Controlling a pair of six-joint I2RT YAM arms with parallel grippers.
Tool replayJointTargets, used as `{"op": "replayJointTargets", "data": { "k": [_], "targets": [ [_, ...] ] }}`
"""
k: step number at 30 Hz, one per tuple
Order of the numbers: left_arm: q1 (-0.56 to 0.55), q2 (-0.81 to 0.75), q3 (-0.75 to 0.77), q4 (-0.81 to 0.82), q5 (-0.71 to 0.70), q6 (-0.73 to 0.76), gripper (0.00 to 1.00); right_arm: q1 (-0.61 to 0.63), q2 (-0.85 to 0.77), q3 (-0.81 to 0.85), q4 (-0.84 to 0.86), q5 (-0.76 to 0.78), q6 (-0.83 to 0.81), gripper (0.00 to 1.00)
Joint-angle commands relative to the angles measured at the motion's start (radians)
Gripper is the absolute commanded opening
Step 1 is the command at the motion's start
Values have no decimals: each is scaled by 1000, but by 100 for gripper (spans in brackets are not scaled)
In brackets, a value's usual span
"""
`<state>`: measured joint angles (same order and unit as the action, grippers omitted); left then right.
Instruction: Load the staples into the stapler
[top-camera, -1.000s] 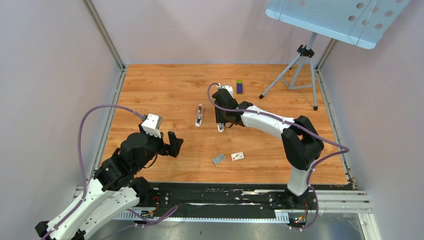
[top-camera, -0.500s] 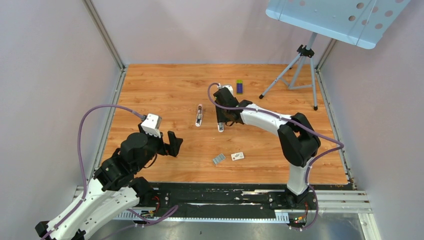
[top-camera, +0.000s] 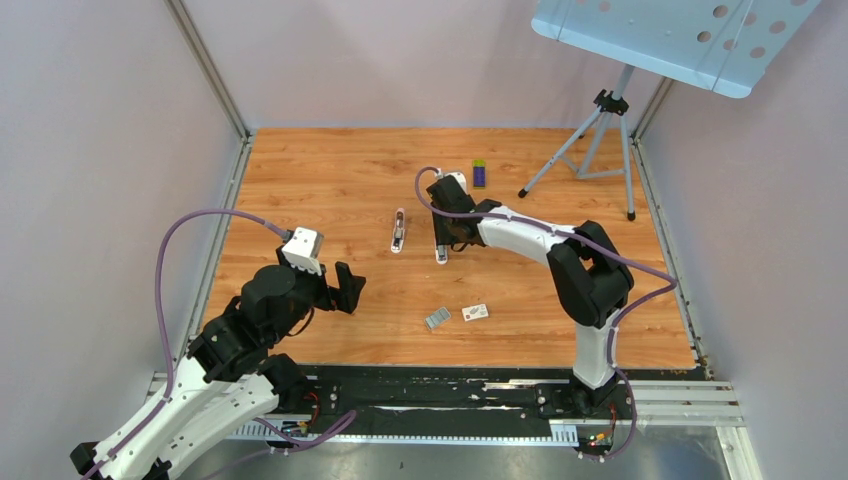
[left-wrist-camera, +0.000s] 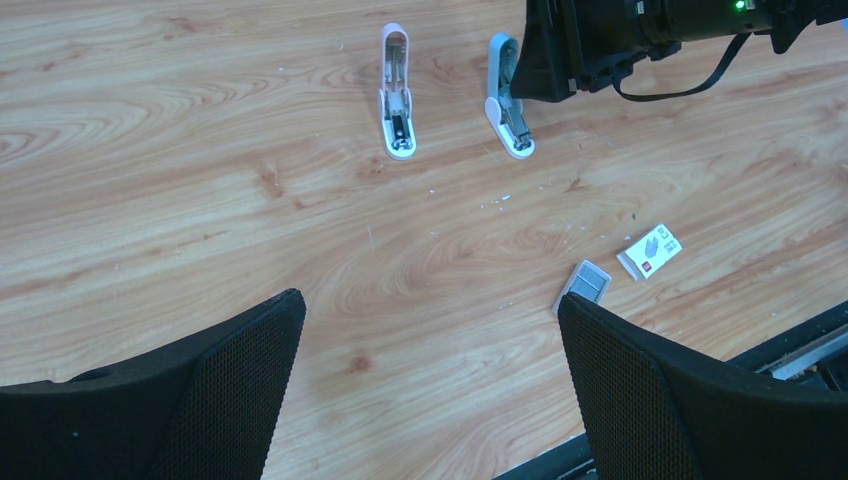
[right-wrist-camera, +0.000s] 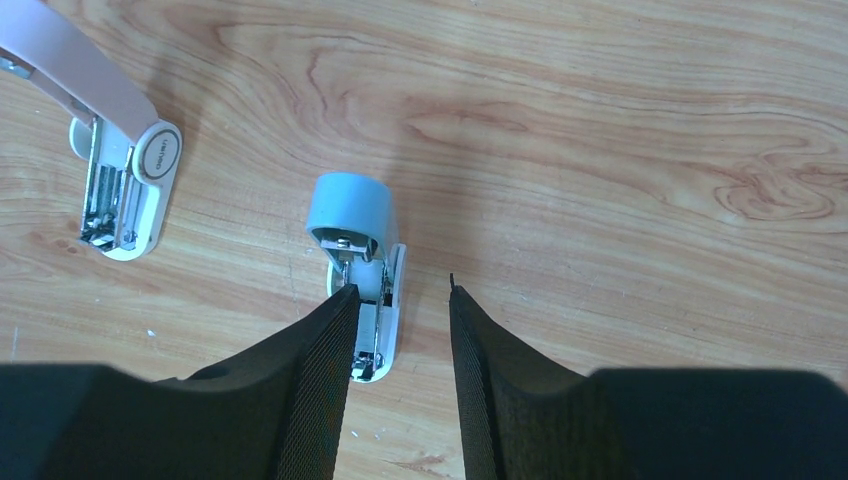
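Staples (top-camera: 437, 319) lie flat on the worktop (top-camera: 300, 180), well apart from the blue stapler (right-wrist-camera: 350, 215) on its near side, just beside a white card (top-camera: 476, 313). We see the right hand (right-wrist-camera: 400, 295) over the blue stapler, narrowly parted and gripping nothing. The left hand (left-wrist-camera: 430, 300) hovers wide and empty, well to that stapler's near left. A pink stapler (top-camera: 398, 232) lies open near its left.

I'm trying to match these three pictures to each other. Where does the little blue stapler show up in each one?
Top external: the blue stapler is mid-picture, a small pale sliver on the wood.
Left wrist: it is near the top edge, right of centre.
Right wrist: it is at the centre, its round blue end up.
Shared landmark: the pink stapler, just left of it in every view.
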<state>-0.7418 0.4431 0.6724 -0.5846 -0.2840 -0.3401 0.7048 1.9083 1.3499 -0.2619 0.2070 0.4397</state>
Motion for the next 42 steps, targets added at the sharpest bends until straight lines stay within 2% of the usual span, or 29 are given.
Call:
{"op": "replayJointTargets", "data": {
  "k": [1, 16, 42],
  "targets": [
    [5, 0, -9, 3, -11, 10, 100, -16, 30, 28, -1, -11, -5, 42],
    [5, 4, -9, 3, -15, 10, 100, -21, 46, -5, 34, -7, -5, 42],
    [5, 3, -10, 3, -15, 9, 100, -20, -26, -103, 58, -37, 5, 41]
  ]
}}
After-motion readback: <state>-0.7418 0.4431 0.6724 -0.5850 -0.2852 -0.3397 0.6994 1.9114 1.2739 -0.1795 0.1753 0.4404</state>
